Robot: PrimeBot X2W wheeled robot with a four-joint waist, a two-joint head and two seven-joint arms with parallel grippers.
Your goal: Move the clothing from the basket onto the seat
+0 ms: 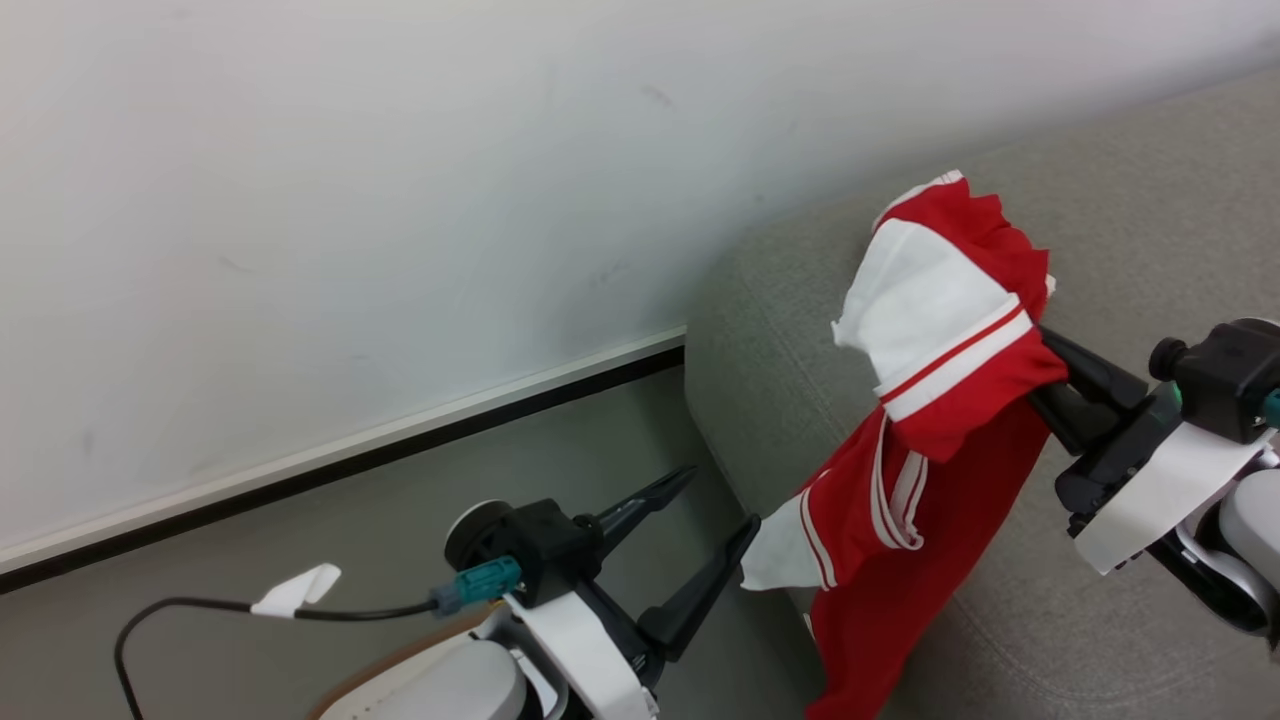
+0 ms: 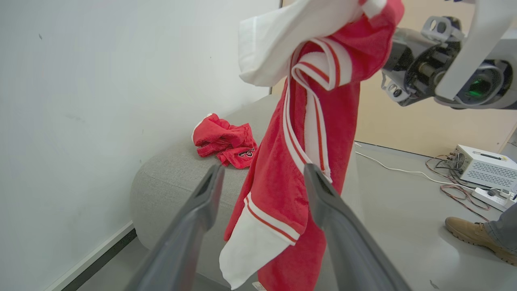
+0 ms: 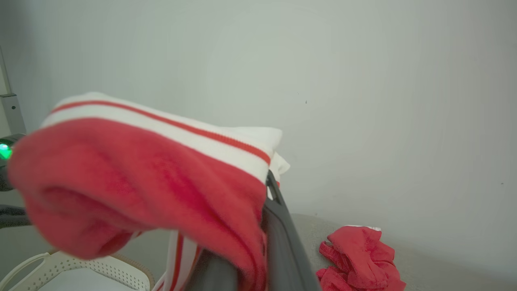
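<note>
Gripping a red jersey (image 1: 930,400) near its white-striped top, my right jaws are clenched on the bunched cloth. It hangs from them over the rounded end of the grey seat (image 1: 1150,200), its lower part trailing down the seat's side. My left jaws stand released, fingers (image 1: 700,590) spread wide, low beside the jersey's white hem; whether a fingertip touches the hem I cannot tell. From my left wrist the jersey dangles just past the two spread fingers. A second jersey (image 2: 226,141) lies crumpled on the seat near the wall (image 1: 400,200), well apart from the hanging one. The basket (image 3: 89,264) sits low at the left of my right wrist view, a pale sheet (image 3: 68,283) inside it. A person's boot (image 2: 468,232) rests on the floor (image 2: 404,202).
</note>
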